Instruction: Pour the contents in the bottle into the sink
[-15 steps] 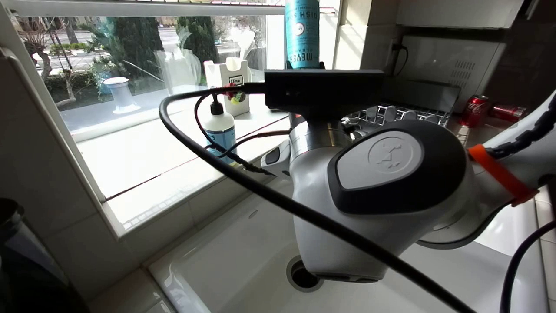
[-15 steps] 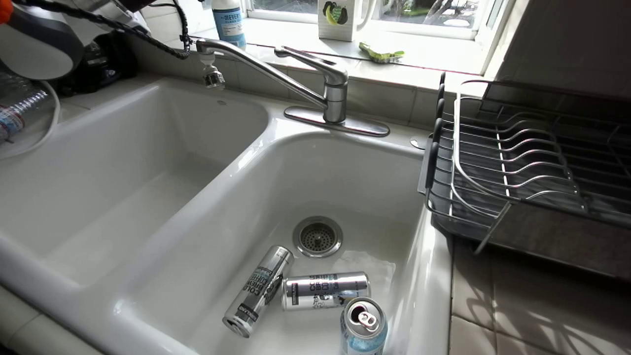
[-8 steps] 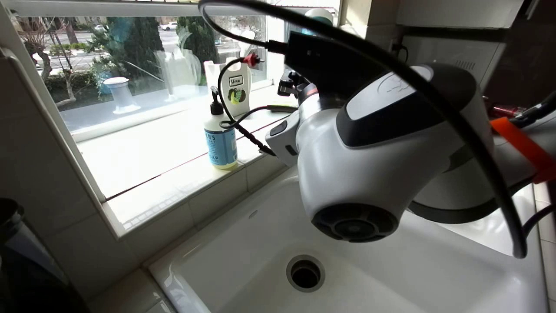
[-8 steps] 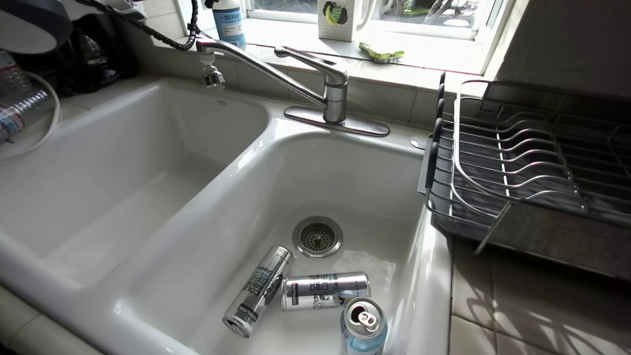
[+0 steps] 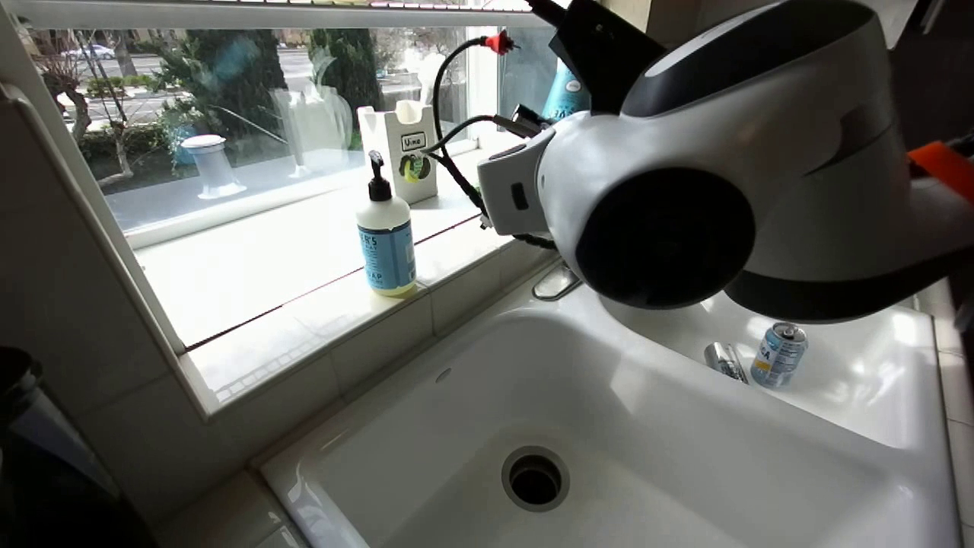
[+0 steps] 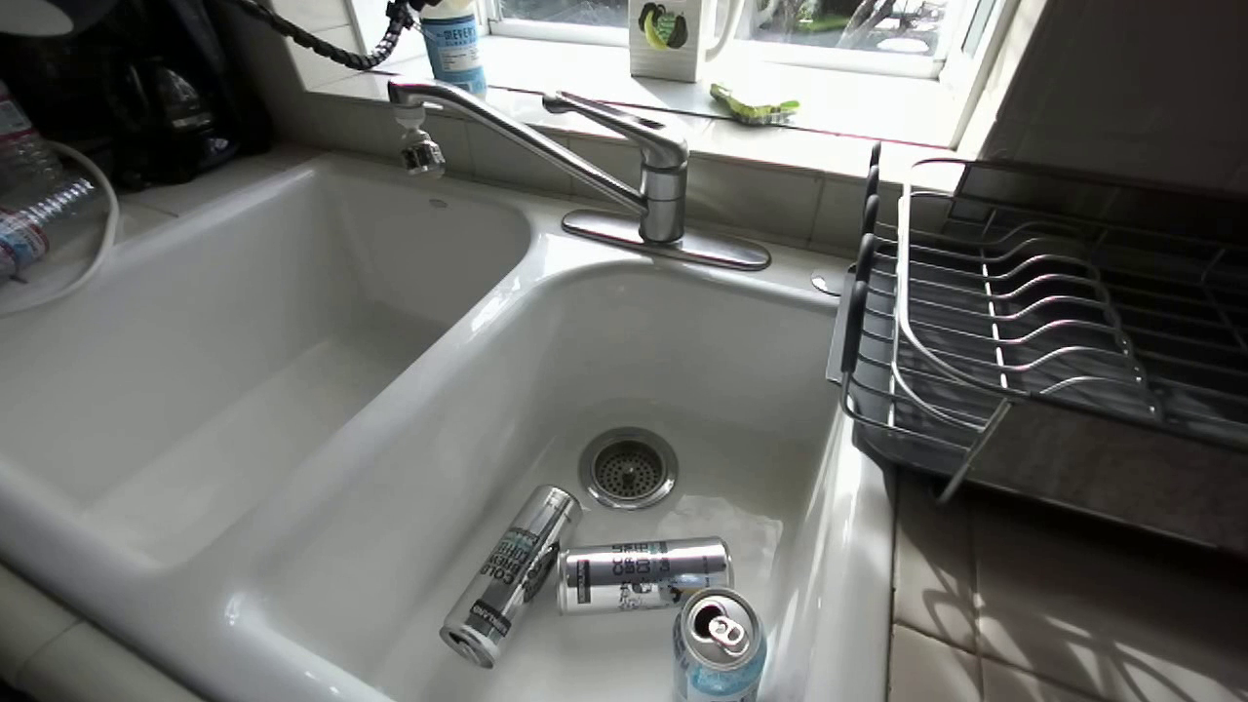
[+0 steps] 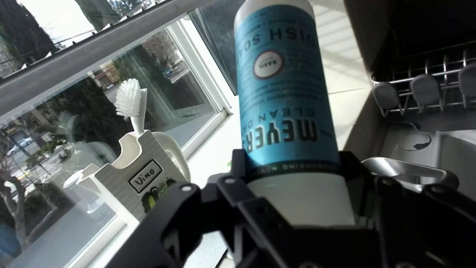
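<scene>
In the wrist view the bottle (image 7: pixel 282 85), white with a blue dish soap label, stands between the black fingers of my gripper (image 7: pixel 293 162). The fingers press on both sides of its label, and the lettering is upside down there. Its far end runs past the frame's top, and its near end is hidden by the gripper. An exterior view shows only a blue strip of the bottle (image 5: pixel 564 95), leaning, beyond the arm's wrist; the jaws are mostly hidden there. The sink (image 5: pixel 426 426) is a deep white basin with a dark drain (image 5: pixel 535 478), lower in that view than the arm.
A pump soap bottle (image 5: pixel 386 243) and a Vino jug (image 5: pixel 415 160) stand on the windowsill. The faucet (image 6: pixel 546 146) reaches over the sink's back. A neighbouring basin (image 6: pixel 673 361) holds several cans (image 6: pixel 643 575). Beside it is a wire dish rack (image 6: pixel 1024 312).
The arm has risen and turned in an exterior view, carrying the bottle along. The bottle has gone from nearly vertical to leaning. Some cans have come into sight.
</scene>
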Robot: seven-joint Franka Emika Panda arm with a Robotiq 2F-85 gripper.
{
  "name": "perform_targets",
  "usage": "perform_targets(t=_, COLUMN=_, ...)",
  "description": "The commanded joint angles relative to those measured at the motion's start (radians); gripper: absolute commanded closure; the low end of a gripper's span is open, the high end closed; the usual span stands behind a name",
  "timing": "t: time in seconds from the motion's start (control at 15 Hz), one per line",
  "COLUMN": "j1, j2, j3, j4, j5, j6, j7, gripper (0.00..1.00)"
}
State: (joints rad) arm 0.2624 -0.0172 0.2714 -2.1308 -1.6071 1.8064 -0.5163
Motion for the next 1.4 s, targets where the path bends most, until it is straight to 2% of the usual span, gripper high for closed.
perform_targets(t=0.0, j1=0.0, j2=-0.005, j3=-0.006, j4=0.005, j5=0.009, j6=0.021, j7=0.002, gripper=0.62)
perform_targets(t=0.07, j1=-0.001, j2=-0.008, j3=-0.008, j4=0.007, j5=0.009, j6=0.027, j7=0.002, gripper=0.37)
perform_targets(t=0.4, j1=-0.001, j2=-0.003, j3=-0.008, j4=0.007, j5=0.009, j6=0.027, j7=0.002, gripper=0.37)
perform_targets(t=0.47, j1=-0.001, j2=-0.003, j3=-0.008, j4=0.007, j5=0.009, j6=0.027, j7=0.002, gripper=0.62)
perform_targets(t=0.93, j1=-0.015, j2=-0.018, j3=-0.032, j4=0.092, j5=0.137, j6=0.177, j7=0.072, gripper=0.62)
perform_targets(t=1.33, j1=-0.065, j2=-0.025, j3=-0.091, j4=0.143, j5=0.331, j6=0.453, j7=0.091, gripper=0.62)
